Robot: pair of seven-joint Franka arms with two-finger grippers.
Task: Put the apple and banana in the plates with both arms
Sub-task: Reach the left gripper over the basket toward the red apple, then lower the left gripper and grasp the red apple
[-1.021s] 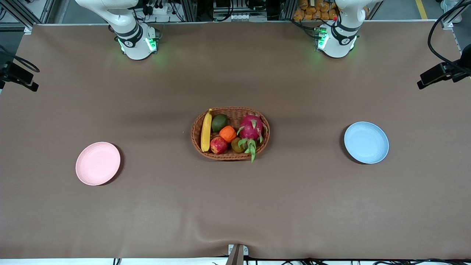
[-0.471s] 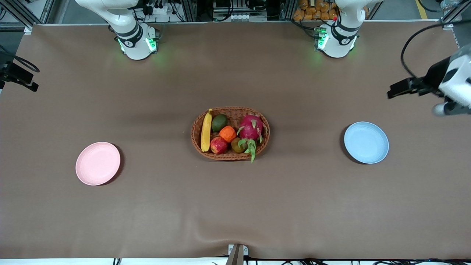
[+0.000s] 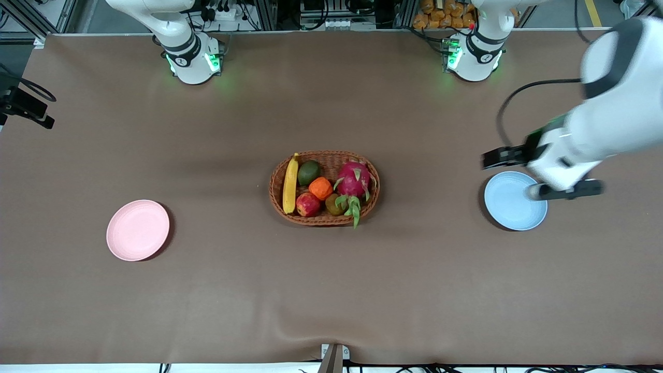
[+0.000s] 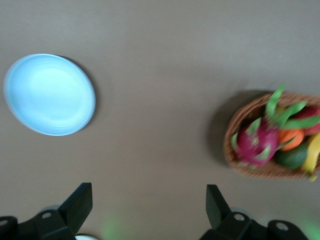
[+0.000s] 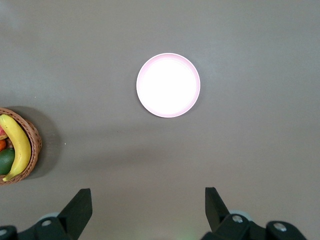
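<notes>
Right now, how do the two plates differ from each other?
The pink plate sits toward the right arm's end of the table with nothing above it; the blue plate sits toward the left arm's end, partly under the left claw. Both are round, shallow, equal-sized and empty.

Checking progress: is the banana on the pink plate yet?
No, the banana lies in the basket, and the pink plate holds nothing.

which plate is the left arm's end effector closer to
The pale blue plate, toward the left arm's end of the table: the left end effector, fingers open, hangs high beside it. The pink plate lies at the right arm's end.
</notes>
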